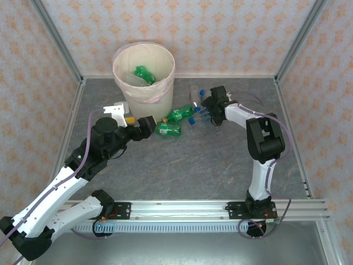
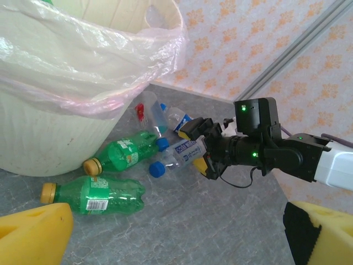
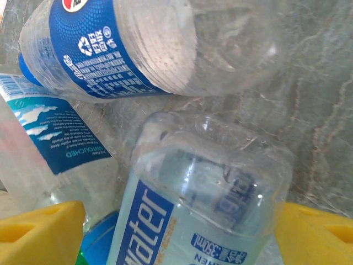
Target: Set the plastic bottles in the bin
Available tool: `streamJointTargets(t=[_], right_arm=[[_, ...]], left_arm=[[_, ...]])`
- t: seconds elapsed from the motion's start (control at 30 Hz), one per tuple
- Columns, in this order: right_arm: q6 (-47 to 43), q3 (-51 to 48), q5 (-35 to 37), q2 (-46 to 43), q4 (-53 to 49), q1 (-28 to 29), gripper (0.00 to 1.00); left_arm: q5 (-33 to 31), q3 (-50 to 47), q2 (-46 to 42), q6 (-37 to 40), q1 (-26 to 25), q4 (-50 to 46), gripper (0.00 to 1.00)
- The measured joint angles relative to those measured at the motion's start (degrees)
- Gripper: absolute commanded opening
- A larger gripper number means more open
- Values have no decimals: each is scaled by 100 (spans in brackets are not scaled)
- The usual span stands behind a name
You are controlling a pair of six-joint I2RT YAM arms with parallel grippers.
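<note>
Top view: bin (image 1: 144, 101) stands at back-left of table (image 1: 182, 165), pink liner over its rim, one green bottle (image 1: 144, 74) lying inside. L gripper (image 1: 151, 126) is raised beside the bin, to the L of the near green bottle (image 1: 168, 130); the far green bottle (image 1: 179, 115) lies a bit beyond, nearer the bin. R gripper (image 1: 205, 106) is down among the clear bottles (image 1: 194, 91) to the R of the bin. L wrist view: L gripper's yellow fingers (image 2: 33, 232) are spread wide w/ nothing between them, i.e. released. Both green bottles lie on their sides, yellow caps pointing L, the far one up against the bin wall. Past them the R gripper straddles the water bottle (image 2: 185, 152), blue cap, lying flat on the table. R wrist view: water bottle fills the gap between the R gripper's yellow fingers (image 3: 38, 232); one finger is at the bottle's edge, the other shows a small gap, so it is not grasped yet. A blue-label bottle (image 3: 121, 49) lies just beyond, another clear one beside it.
</note>
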Motion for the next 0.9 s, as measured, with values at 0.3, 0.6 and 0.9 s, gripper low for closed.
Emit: streamJointTargets(t=[0.3,0.6,0.9], right_arm=[[-181,304,-17,345,-168,0,74],[-321,-282,116,-92,-17,0,64],[-549,-778,544,-1325,-22,2,64]], left_arm=[[-2,-37,-24,-2,0,-2,99],[-50,-48,-24,-2,0,-4,99],[-216,-48,-24,-46,0,-2,99]])
